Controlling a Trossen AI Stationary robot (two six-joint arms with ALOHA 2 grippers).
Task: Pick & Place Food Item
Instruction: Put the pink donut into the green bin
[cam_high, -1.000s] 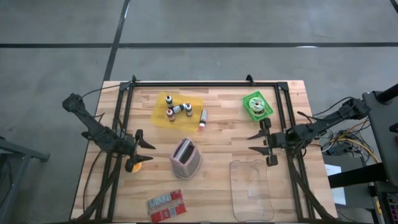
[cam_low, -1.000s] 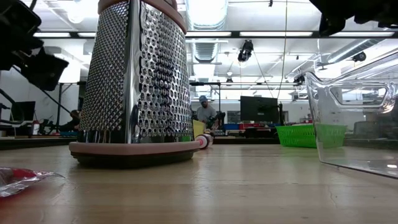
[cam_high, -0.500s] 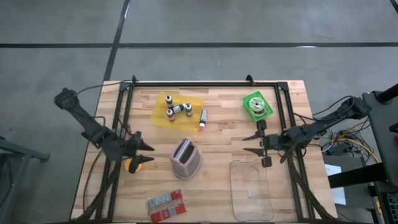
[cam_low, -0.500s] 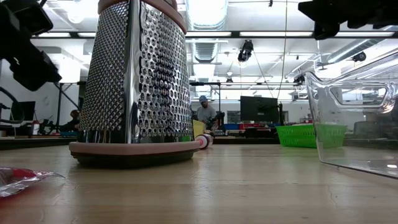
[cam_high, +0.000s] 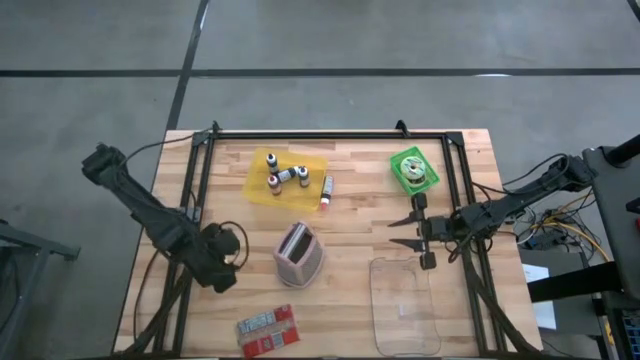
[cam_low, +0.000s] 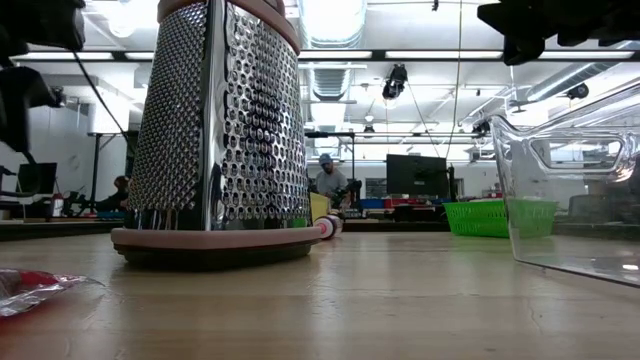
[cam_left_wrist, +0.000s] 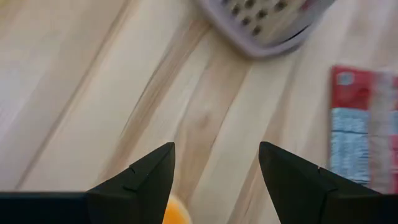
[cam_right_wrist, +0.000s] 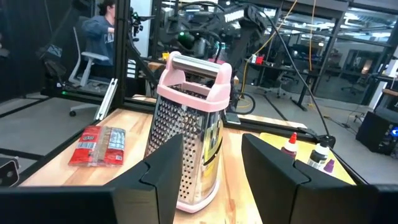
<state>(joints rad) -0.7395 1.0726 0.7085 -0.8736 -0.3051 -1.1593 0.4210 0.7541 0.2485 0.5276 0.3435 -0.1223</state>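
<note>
Hovering over the orange food item (cam_left_wrist: 172, 212), the left gripper (cam_left_wrist: 216, 171) is spread apart; the right gripper (cam_right_wrist: 212, 163), also parted, faces the grater (cam_right_wrist: 191, 127).

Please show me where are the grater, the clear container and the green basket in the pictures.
grater (cam_high: 299, 254), high view, on its pink top handle.
clear container (cam_high: 404, 306), high view, on its bare transparent floor.
green basket (cam_high: 400, 160), high view, on its rim at the far left corner.
</note>
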